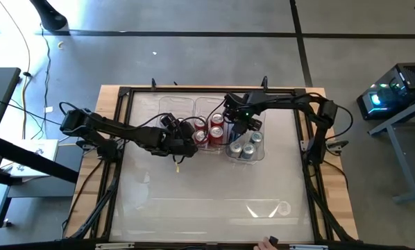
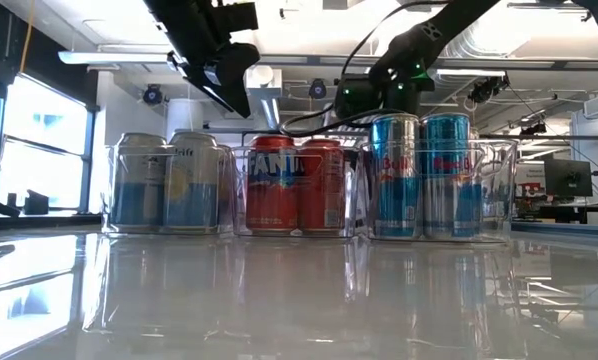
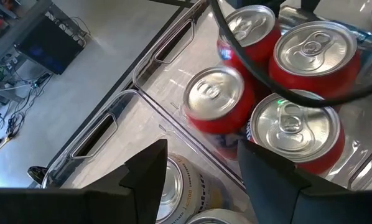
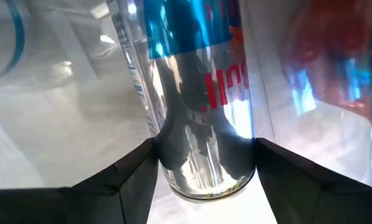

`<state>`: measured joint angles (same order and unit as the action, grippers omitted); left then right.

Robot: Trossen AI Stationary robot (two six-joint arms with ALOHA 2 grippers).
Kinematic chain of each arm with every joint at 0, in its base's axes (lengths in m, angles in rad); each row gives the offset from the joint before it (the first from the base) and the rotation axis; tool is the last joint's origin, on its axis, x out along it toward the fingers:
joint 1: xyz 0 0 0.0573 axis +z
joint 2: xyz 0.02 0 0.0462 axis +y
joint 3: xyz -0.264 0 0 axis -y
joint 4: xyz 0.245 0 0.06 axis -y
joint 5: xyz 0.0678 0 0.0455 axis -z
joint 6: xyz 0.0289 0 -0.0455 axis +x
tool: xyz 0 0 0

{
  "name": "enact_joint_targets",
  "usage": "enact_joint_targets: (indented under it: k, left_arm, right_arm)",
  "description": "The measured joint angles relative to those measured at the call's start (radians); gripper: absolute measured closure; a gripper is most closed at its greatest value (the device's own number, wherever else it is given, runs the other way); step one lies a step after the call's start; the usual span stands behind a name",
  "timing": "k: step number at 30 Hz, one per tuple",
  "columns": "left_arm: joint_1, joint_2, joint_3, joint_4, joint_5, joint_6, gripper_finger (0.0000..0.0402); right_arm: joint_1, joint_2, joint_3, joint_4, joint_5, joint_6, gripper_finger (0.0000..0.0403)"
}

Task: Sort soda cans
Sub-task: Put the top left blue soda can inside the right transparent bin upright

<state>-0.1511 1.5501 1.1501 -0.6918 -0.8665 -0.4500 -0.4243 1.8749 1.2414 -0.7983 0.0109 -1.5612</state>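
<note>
Three clear bins stand side by side at mid-table. The left bin (image 2: pixel 169 185) holds silver-and-blue soda cans (image 2: pixel 189 180). Several red cans (image 3: pixel 214 99) stand in the middle bin (image 1: pixel 206 105), and tall silver-blue cans (image 2: pixel 446 175) in the right bin (image 1: pixel 260 154). My left gripper (image 3: pixel 201 180) hangs open over the left bin's cans, next to the red ones, with nothing between its fingers. My right gripper (image 4: pixel 204 158) points down into the right bin's far end (image 1: pixel 236 125), part open around a silver-blue can (image 4: pixel 192 93). My right gripper is closing on the silver-blue can with its two fingers, one on each side of the can's wall (image 4: pixel 173 155). The fingers come from above, pointing down. The can lies on its side inside the bin; whether it rests on the bin's floor does not show.
The bins' clear walls stand close around the cans. A dark cable (image 3: pixel 260 74) crosses above the red cans in the left wrist view. The glossy tabletop (image 1: pixel 207 194) near the front edge lies open. A raised dark frame (image 1: pixel 124 92) runs along the table's edges.
</note>
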Motion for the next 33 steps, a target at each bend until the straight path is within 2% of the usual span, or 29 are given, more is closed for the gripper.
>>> enact_joint_targets:
  k: [4,9,15,20,23,29,33]
  left_arm:
    - [0.0,0.0,0.0,0.0,0.0,0.002,0.0211]
    - [0.0,0.0,0.0,0.001,0.0,0.002,0.0211]
    - [0.0,0.0,0.0,0.001,0.0,0.001,0.0211]
    - [0.0,0.0,-0.009,0.007,0.0,-0.001,0.0211]
    - [0.0,0.0,-0.01,0.011,0.0,-0.001,0.0211]
    - [0.0,0.0,-0.01,0.01,0.001,-0.001,0.0211]
    - [0.0,0.0,-0.01,0.01,0.0,-0.001,0.0211]
  right_arm:
    - [0.018,-0.032,-0.004,-0.004,0.023,0.07,0.0157]
    - [0.029,-0.055,-0.008,-0.024,0.01,0.136,0.0126]
    - [0.029,-0.046,-0.017,-0.012,-0.068,0.084,0.0102]
    - [0.027,-0.029,-0.071,0.074,-0.026,0.064,0.0101]
    - [0.028,-0.026,-0.091,0.109,0.0,0.064,0.0114]
    - [0.041,-0.024,-0.075,0.081,0.078,0.071,0.0187]
    - [0.052,-0.024,-0.042,0.035,0.115,0.097,0.0188]
